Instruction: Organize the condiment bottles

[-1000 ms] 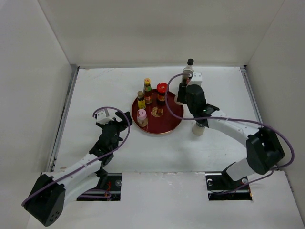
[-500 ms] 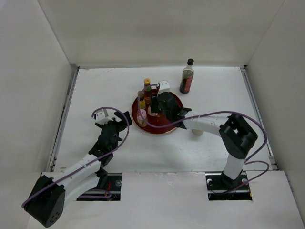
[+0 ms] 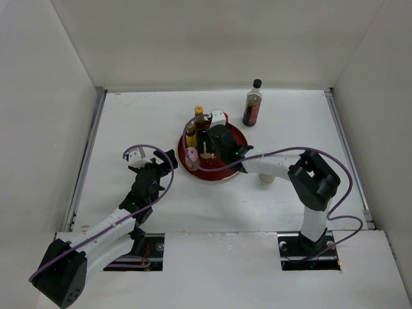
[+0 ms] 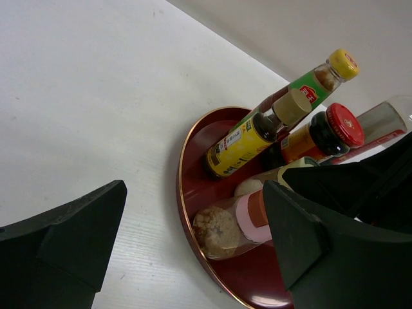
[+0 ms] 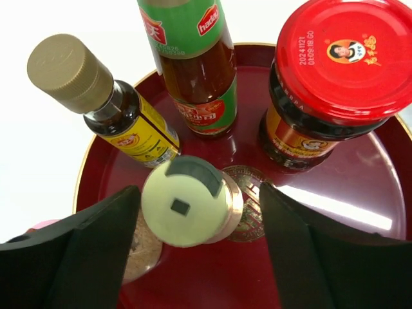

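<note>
A glossy round red tray point(image 5: 360, 193) held glass bottles point(image 5: 193, 64), a flat red-lidded jar point(image 5: 338, 58) and a pale-lidded jar point(image 5: 183, 201). The right hand point(image 5: 196, 196) reached over the pale-lidded jar, fingers spread either side. The left hand point(image 3: 161, 162) was spread near the tray, over the white surface point(image 3: 129, 116).

Bottles point(image 5: 193, 77) in tray point(image 5: 360, 225), tall bottle point(image 3: 252, 106) behind it

top camera looks down at a slant — both wrist cameras closely share the tray point(image 5: 360, 219).
</note>
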